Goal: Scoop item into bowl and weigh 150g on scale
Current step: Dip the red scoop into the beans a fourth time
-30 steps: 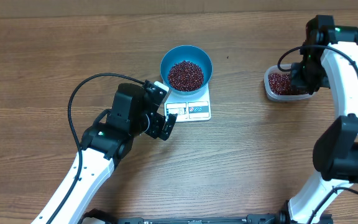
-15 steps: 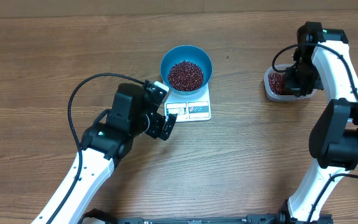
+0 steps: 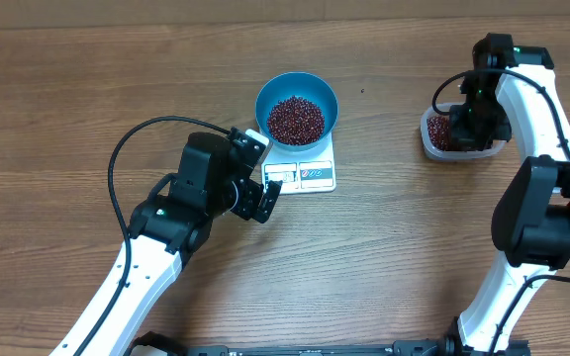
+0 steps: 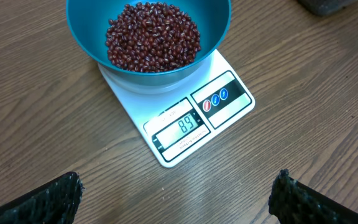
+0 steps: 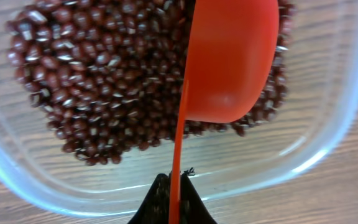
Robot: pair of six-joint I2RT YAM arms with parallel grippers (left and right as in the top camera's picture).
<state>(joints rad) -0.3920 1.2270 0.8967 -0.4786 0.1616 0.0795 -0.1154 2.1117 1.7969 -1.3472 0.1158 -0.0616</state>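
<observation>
The scale (image 4: 132, 102) sits on the wooden counter (image 3: 87, 89) with the blue bowl (image 4: 86, 31) standing on its far half. A loose heap of dark red beans (image 4: 154, 37) fills the bottom of the bowl. The display (image 4: 188, 126) on the scale's near edge reads 89.

The left arm (image 3: 206, 183) hangs just beside the scale's near-left corner. The left jaws are released and spread wide. Their dark, textured fingertips (image 4: 48, 199) show only at the bottom corners of the wrist view, with bare counter between them. Scale and bowl lie ahead of these jaws, roughly centred on the gap but clear of it — nothing is held and nothing is touched.

Well to the right of the scale stands a clear plastic tub (image 5: 328, 124) holding more of the beans. The right arm (image 3: 532, 109) reaches over it from the side away from the scale. The right jaws are clenched on the thin handle of an orange-red scoop (image 5: 232, 56). The handle runs straight out from them, seen edge-on. The cup of the scoop lies over the tub's beans at the far end, its smooth rounded side toward the wrist camera. Whether the cup holds any beans cannot be told from here. Beans spread to the left of the cup and around its lower rim.
</observation>
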